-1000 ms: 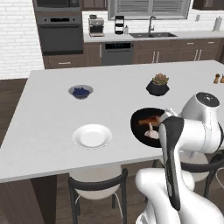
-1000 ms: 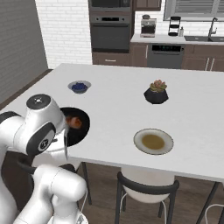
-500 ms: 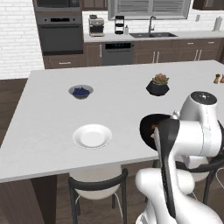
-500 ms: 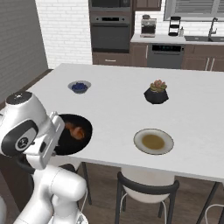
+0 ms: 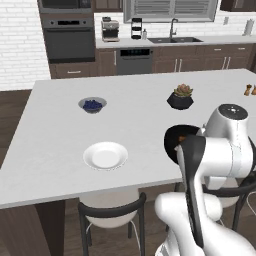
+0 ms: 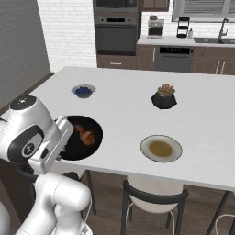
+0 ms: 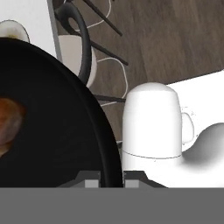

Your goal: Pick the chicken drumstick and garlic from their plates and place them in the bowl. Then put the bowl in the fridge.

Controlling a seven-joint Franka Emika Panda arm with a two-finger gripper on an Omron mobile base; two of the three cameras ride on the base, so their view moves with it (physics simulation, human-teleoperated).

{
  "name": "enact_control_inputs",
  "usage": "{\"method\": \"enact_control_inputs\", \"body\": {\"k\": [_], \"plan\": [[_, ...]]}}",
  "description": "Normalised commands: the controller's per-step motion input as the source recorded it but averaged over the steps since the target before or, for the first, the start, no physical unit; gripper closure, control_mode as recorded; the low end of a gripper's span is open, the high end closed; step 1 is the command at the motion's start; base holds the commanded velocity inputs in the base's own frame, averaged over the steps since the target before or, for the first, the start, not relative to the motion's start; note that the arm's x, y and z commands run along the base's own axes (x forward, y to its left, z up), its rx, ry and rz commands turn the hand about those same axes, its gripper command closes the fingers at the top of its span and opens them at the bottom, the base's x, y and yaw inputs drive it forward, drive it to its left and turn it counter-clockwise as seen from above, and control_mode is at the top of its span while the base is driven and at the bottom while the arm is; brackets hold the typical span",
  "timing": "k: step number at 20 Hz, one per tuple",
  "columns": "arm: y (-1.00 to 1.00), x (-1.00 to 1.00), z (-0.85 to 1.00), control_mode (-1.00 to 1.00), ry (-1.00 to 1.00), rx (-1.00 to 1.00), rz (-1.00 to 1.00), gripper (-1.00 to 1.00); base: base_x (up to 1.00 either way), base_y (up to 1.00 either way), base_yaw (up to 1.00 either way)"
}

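The glossy black bowl [image 6: 75, 147] hangs at the counter's near edge, partly behind my arm, and also shows as the bowl [image 5: 174, 142] in the left base view. Inside it lies the reddish-brown chicken drumstick [image 6: 86, 136], seen close up as the drumstick [image 7: 8, 124]. My gripper [image 7: 111, 181] is shut on the bowl's rim [image 7: 107, 144], one fingertip on each side. The garlic is hidden. The white plate [image 5: 105, 156] and the tan-centred plate [image 6: 160, 148] lie bare on the counter. The fridge is out of view.
A small grey bowl of blueberries [image 5: 92, 104] and a black succulent pot [image 5: 180, 98] stand farther back on the white island counter [image 5: 60, 135]. Dark-framed stools [image 6: 153, 202] are tucked under its near edge. Oven and sink cabinets line the far wall.
The gripper has drawn the bowl with the drumstick toward the counter's near edge and closer to my body. Plates, blueberry bowl and pot have stayed put.
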Motion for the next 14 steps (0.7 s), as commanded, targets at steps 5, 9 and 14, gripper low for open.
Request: {"method": "enact_control_inputs", "body": {"k": [5, 9, 14], "plan": [[0.0, 0.0, 0.0, -1.0, -0.01, 0.0, 0.0, 1.0, 0.0, 0.0, 0.0], [0.0, 0.0, 0.0, -1.0, 0.0, 0.0, 0.0, 1.0, 0.0, 0.0, 0.0], [0.0, 0.0, 0.0, 1.0, 0.0, 0.0, 0.0, 1.0, -0.53, 0.0, 0.0]]}}
